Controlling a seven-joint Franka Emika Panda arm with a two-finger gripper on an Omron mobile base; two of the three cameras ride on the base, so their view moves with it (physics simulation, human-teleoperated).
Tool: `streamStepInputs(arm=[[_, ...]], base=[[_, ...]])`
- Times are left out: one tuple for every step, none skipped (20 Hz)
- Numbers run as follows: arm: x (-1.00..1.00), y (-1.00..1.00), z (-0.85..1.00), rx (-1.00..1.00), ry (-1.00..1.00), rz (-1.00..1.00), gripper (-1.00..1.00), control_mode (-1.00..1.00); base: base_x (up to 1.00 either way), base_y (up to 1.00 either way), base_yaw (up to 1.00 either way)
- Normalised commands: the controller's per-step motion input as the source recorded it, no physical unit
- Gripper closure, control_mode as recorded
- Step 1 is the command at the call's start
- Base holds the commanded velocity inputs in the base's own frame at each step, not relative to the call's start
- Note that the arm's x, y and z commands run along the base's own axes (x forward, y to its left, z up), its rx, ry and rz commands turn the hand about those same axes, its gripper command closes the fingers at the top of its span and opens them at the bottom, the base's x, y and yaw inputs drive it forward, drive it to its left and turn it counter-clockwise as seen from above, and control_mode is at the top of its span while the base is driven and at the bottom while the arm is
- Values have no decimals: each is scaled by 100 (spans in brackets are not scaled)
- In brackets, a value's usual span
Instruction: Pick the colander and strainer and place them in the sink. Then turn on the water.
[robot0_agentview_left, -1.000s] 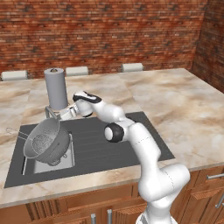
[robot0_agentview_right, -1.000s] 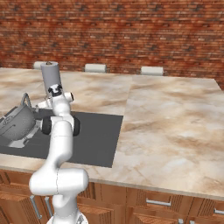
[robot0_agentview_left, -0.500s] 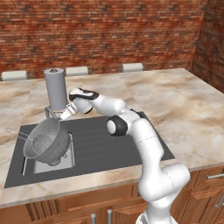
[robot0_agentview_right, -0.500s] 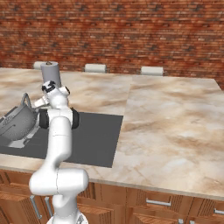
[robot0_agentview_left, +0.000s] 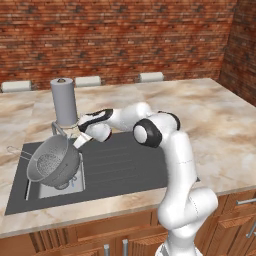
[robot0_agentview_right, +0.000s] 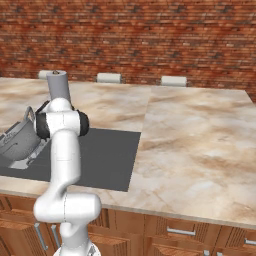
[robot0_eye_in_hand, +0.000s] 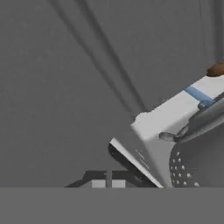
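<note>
The colander (robot0_agentview_left: 62, 167) leans tilted in the small steel basin at the left end of the dark sink (robot0_agentview_left: 125, 160). The strainer (robot0_agentview_left: 49, 163) lies inside it, its thin handle sticking out to the left. My gripper (robot0_agentview_left: 80, 141) is shut with nothing between its fingers. It hangs just above the colander's right rim, close to a thin metal fitting (robot0_agentview_left: 57, 129) behind the basin. In the hand view my gripper (robot0_eye_in_hand: 108, 183) points at the ribbed drainboard (robot0_eye_in_hand: 65, 87), with the colander's perforated wall (robot0_eye_in_hand: 192, 168) at the right. The right base view shows the colander (robot0_agentview_right: 20, 137) left of my arm.
A tall grey cylinder (robot0_agentview_left: 64, 100) stands on the counter right behind the basin. In the hand view the pale steel basin with a blue stream of water shows beside the colander. A brick wall runs along the back.
The fingers have closed from partly open to shut. The hand has dropped a little, down and slightly right, away from the metal fitting, and the elbow has swung round.
</note>
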Motion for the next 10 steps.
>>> streamStepInputs(arm=[[-100,-100,-100,-15,19,-4,100,-100],[-100,-100,-100,-12,19,-4,100,-100],[-100,-100,-100,-10,19,-4,100,-100],[-100,-100,-100,-10,19,-4,100,-100],[-100,-100,-100,-9,20,-4,100,-100],[-100,-100,-100,-9,20,-4,100,-100],[-100,-100,-100,-8,20,-3,100,-100],[-97,-100,-100,-19,9,-11,100,-100],[-79,-100,-80,0,-12,-31,100,-100],[-35,-85,29,13,-24,-41,100,-100]], base=[[0,0,0],[0,0,0],[0,0,0],[0,0,0],[0,0,0],[0,0,0],[0,0,0],[0,0,0],[0,0,0],[0,0,0]])
